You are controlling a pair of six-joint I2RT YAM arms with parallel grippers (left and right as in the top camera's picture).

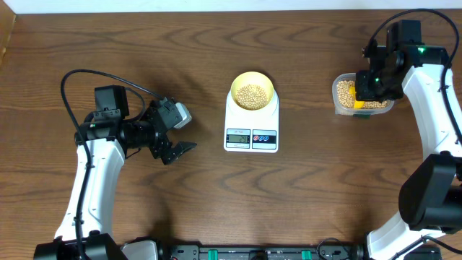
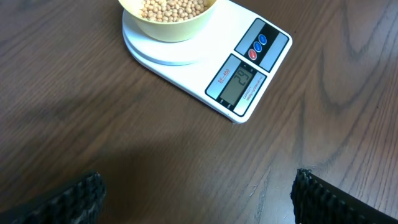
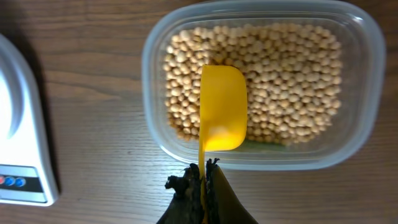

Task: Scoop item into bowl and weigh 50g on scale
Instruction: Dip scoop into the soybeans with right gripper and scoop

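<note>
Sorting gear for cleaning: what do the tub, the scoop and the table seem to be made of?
Tub: clear plastic, likely; beans show through its glossy wall.
Scoop: opaque yellow plastic, smooth with a soft sheen.
Table: dark wood or wood-look laminate; grain shows, cannot tell which.

Overhead straight down over whole table [image 1: 108, 43]; close wrist views, scale [image 2: 249, 68] in both.

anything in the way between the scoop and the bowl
Nothing visible: only bare table lies between the clear tub, where the right gripper holds the scoop over the beans, and the bowl on the scale.
</note>
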